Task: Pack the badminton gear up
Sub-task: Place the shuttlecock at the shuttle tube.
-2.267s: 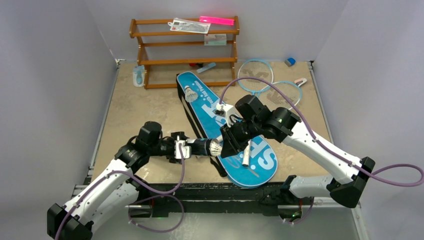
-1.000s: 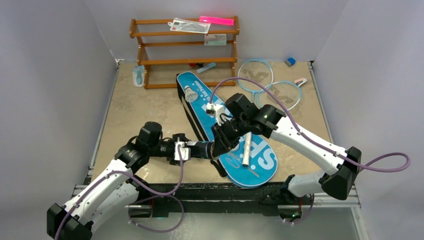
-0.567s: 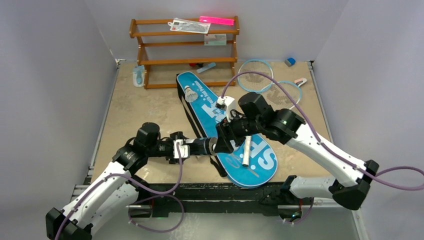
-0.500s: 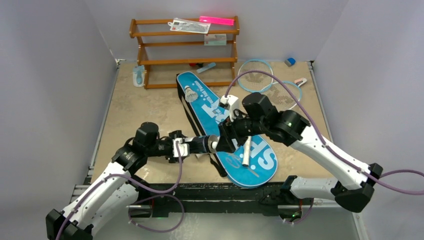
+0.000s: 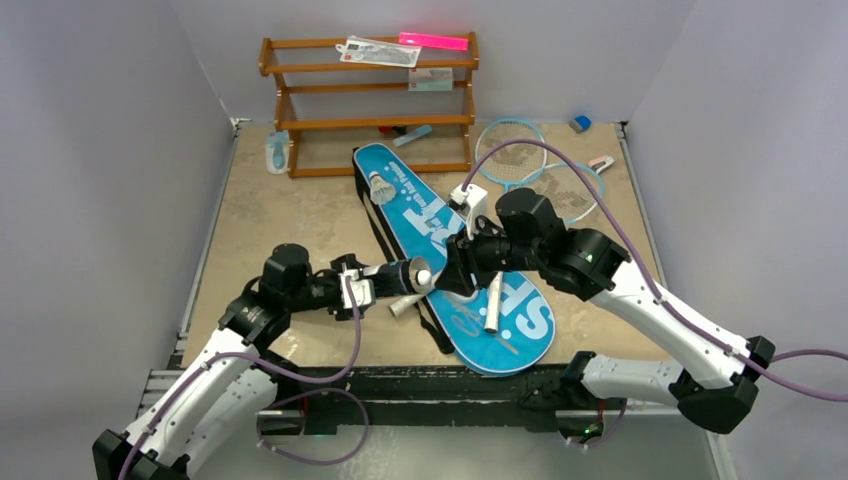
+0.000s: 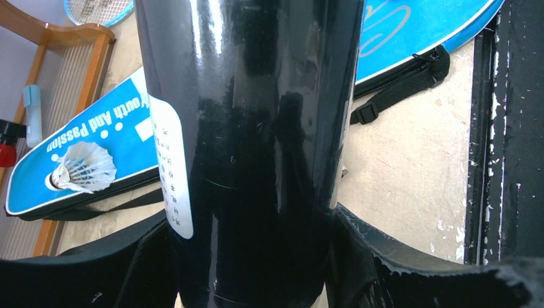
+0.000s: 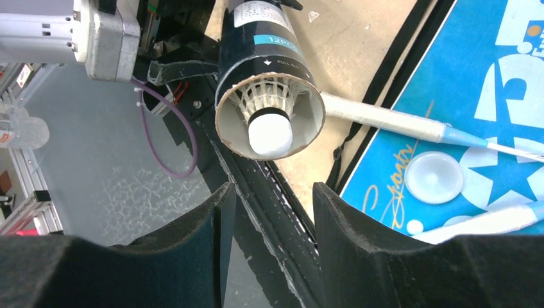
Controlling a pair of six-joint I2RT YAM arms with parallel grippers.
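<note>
Left jaws around glossy black tube [image 6: 250, 147]

A brown wooden rack [image 5: 340, 122] with slatted shelves stands against the far wall on the tan, mottled table top [image 5: 290, 230]. On its top shelf lie a bright pink flat strip [image 5: 433, 41] and, just beside it to the left, a white flat packet [image 5: 378, 51]. A pale card [image 5: 430, 79] rests on the shelf below. On the lowest shelf a light-blue stick [image 5: 412, 135] lies near a small red bit [image 5: 385, 130]. A light-blue, upright plastic piece [image 5: 277, 153], perhaps a small bottle, sits touching the rack's left foot. A small blue block [image 5: 580, 123] lies in the far right corner, and a pink-and-white bit [image 5: 601, 162] lies nearer along the right edge.
</note>
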